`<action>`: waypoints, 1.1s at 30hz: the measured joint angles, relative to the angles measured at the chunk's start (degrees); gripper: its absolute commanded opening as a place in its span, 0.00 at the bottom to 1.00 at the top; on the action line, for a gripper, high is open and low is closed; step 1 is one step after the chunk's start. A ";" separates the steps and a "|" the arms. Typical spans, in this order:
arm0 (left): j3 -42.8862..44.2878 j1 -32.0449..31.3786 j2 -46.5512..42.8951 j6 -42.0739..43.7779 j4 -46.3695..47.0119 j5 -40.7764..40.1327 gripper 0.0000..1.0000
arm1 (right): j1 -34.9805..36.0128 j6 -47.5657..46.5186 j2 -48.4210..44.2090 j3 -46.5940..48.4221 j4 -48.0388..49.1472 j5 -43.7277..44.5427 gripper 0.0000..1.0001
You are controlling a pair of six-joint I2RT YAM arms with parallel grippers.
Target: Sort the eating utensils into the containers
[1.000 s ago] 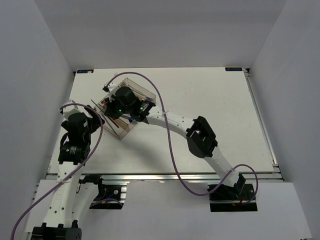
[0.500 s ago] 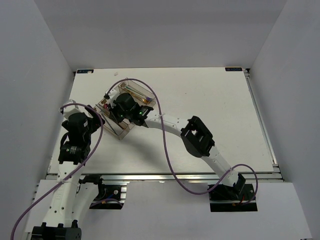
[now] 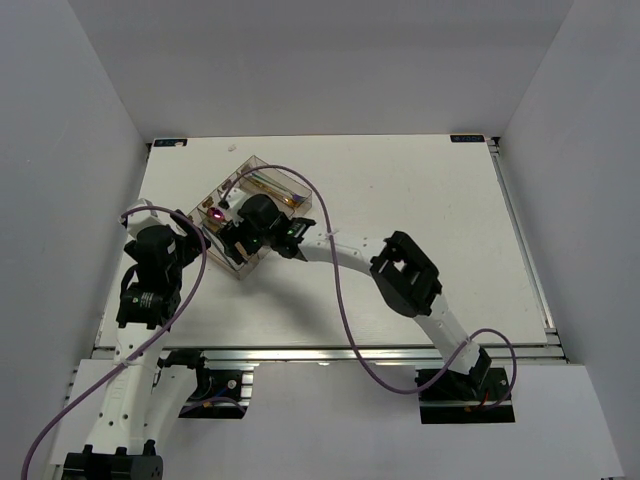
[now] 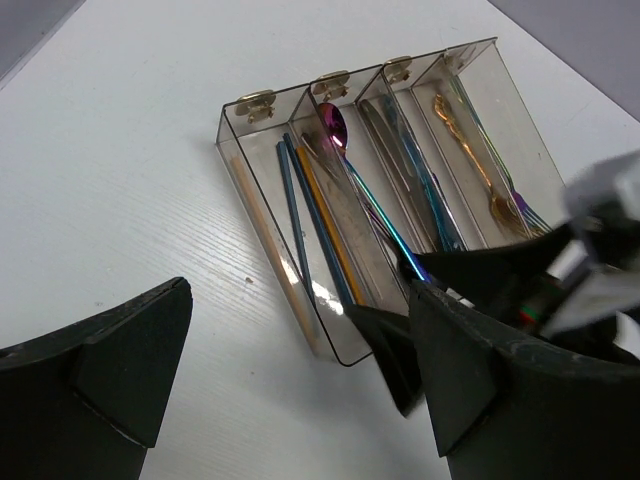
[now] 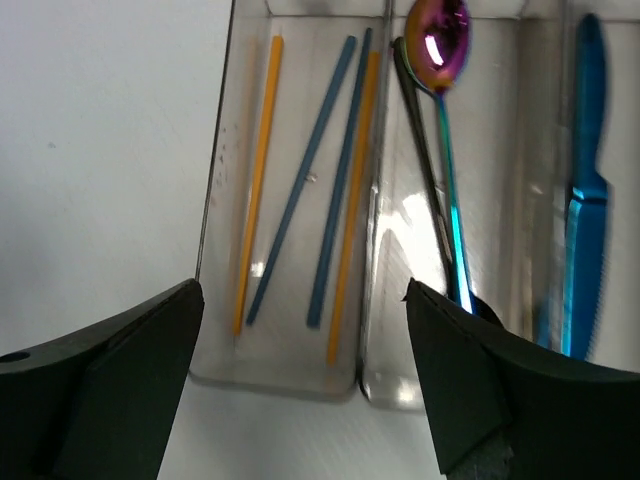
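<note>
The clear container has four long compartments and lies angled at the table's left. Orange and blue chopsticks fill its outer compartment. A purple-bowled spoon with a teal handle lies in the second one beside a dark utensil. A blue knife rests in the third and a gold utensil in the fourth. My right gripper hangs open over the tray's near end with nothing between its fingers. My left gripper stands open over bare table just left of the tray.
White walls enclose the table on three sides. The right arm stretches across the middle towards the tray, trailing a purple cable. One black finger of the right gripper shows at the tray's near corner in the left wrist view.
My right gripper has gone from shut to open over the tray's near end. The purple spoon now lies free in the second compartment. The left arm has not moved.
</note>
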 measured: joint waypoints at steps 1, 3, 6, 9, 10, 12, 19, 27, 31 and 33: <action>0.00 0.00 0.00 0.04 -0.02 0.00 0.98 | 0.00 -0.09 -2.12 -1.95 0.00 1.18 0.87; 0.00 0.00 -0.04 0.20 0.00 -0.07 0.98 | 0.00 -0.17 -8.90 -9.07 1.09 4.20 0.88; 0.00 0.00 -0.04 0.48 0.07 -0.48 0.98 | 0.13 -0.04 -24.24 -22.47 2.56 11.28 0.89; 0.04 0.00 0.09 0.90 0.07 -1.14 0.98 | 0.04 0.63 -39.06 -31.54 3.43 19.61 0.89; 0.17 0.00 0.28 1.03 0.07 -1.77 0.98 | -0.02 1.51 -44.24 -34.25 3.32 22.69 0.89; 0.42 0.00 0.68 1.33 0.04 -3.15 0.95 | -0.35 3.54 -53.40 -39.19 1.62 28.76 0.89; 0.55 -0.79 -0.94 5.09 -0.46 -7.50 0.98 | -2.03 12.70 -81.88 -55.08 -14.25 48.24 0.89; 0.44 -8.63 -11.45 8.26 -0.98 -7.45 0.98 | -1.99 22.91 -106.25 -54.51 -39.21 55.63 0.89; 1.77 -9.46 -16.76 9.60 -2.62 -6.95 0.98 | -1.99 24.70 -108.32 -54.47 -46.49 56.13 0.89; 3.37 -9.46 -18.84 10.14 -3.50 -6.64 0.98 | -1.99 24.57 -108.39 -54.69 -48.04 56.02 0.89</action>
